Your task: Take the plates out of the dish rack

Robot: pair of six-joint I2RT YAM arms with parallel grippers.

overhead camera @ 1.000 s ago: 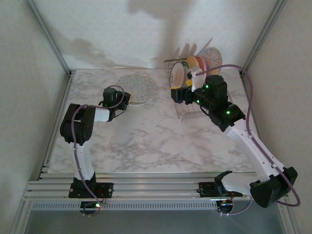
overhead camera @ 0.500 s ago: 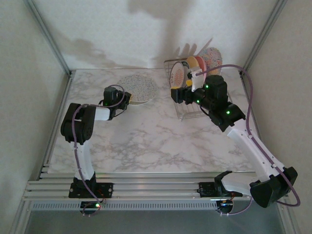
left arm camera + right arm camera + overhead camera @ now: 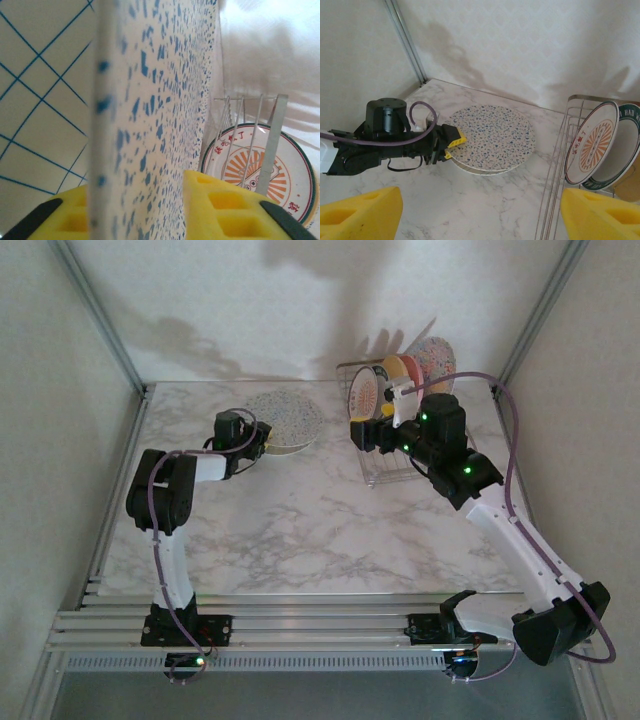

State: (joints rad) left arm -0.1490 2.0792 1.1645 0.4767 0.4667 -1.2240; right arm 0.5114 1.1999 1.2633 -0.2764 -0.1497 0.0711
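Note:
The grey speckled plate [image 3: 285,418] lies flat on the white grid-lined plate [image 3: 475,167] at the table's back centre. My left gripper [image 3: 262,443] stands at their near-left rim. Its yellow pads [image 3: 220,205] are a little apart, with the speckled rim [image 3: 102,125] between them and a gap on the upper side. In the dish rack [image 3: 372,472] at the back right several plates stand upright: white with an orange motif [image 3: 592,142], yellow [image 3: 395,370], pink-red and floral [image 3: 437,358]. My right gripper [image 3: 480,215] hovers open just left of the rack with nothing in it.
The marble table has free room in front of the stacked plates and across its near half. The rack's wire front [image 3: 555,165] stands close to my right gripper's right pad. Cage posts and walls close in the back corners.
The left jaws, shut on the speckled plate's rim before, now stand apart around it. The left wrist has shifted slightly towards the back. The right arm has not moved.

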